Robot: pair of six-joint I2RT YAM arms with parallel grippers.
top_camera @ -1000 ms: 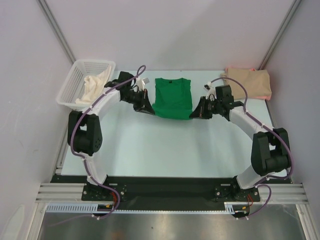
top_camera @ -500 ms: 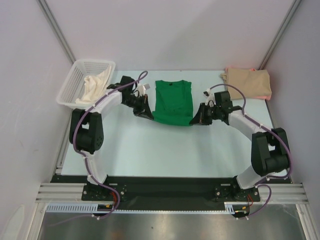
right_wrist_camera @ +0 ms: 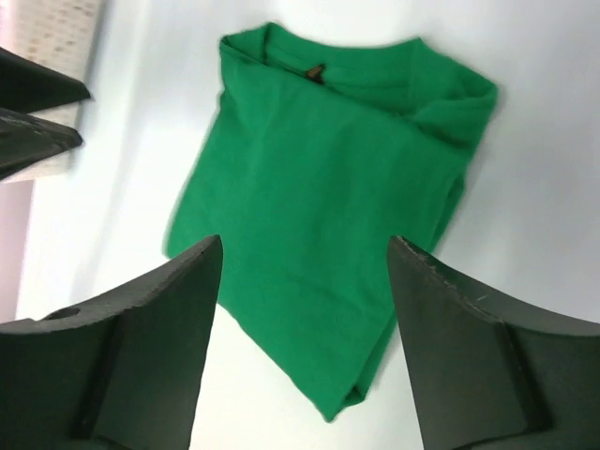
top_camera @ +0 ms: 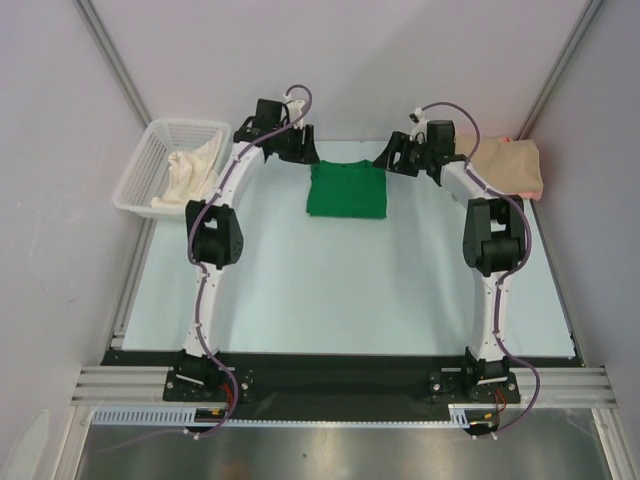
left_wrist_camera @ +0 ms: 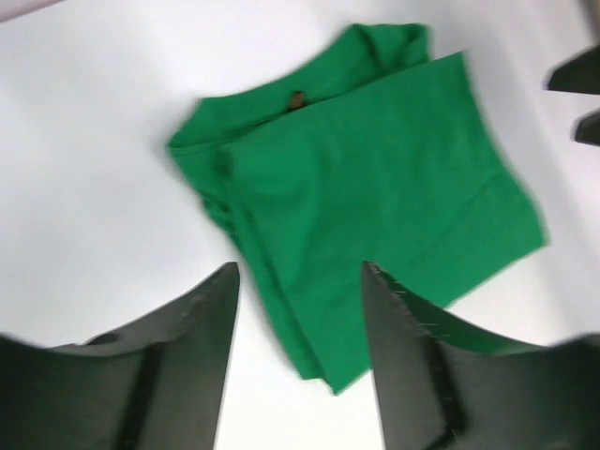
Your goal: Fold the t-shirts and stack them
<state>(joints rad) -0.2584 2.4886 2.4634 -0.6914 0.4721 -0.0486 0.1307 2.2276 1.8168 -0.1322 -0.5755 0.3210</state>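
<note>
The bright green fabric t-shirt (top_camera: 346, 189) lay folded flat at the far middle of the pale table (top_camera: 340, 290). The left gripper (left_wrist_camera: 300, 272) hung by its far left corner and the right gripper (right_wrist_camera: 306, 244) by its far right corner. Both had jaws spread wide and gripped nothing. The folded tan t-shirt (top_camera: 508, 165) sat in the far right corner, well apart from the green one.

We look down on a pale, faintly blue-green table (top_camera: 340, 290) closed in by plain lilac-grey walls: a back wall (top_camera: 340, 60), a left wall (top_camera: 50, 250) and a right wall (top_camera: 610, 250). Slanting metal posts (top_camera: 112, 60) mark the rear corners. At the near edge we see a black plate (top_camera: 340, 375), an aluminium rail (top_camera: 120, 385) and brushed sheet metal (top_camera: 340, 455). The light is even and soft.
</note>
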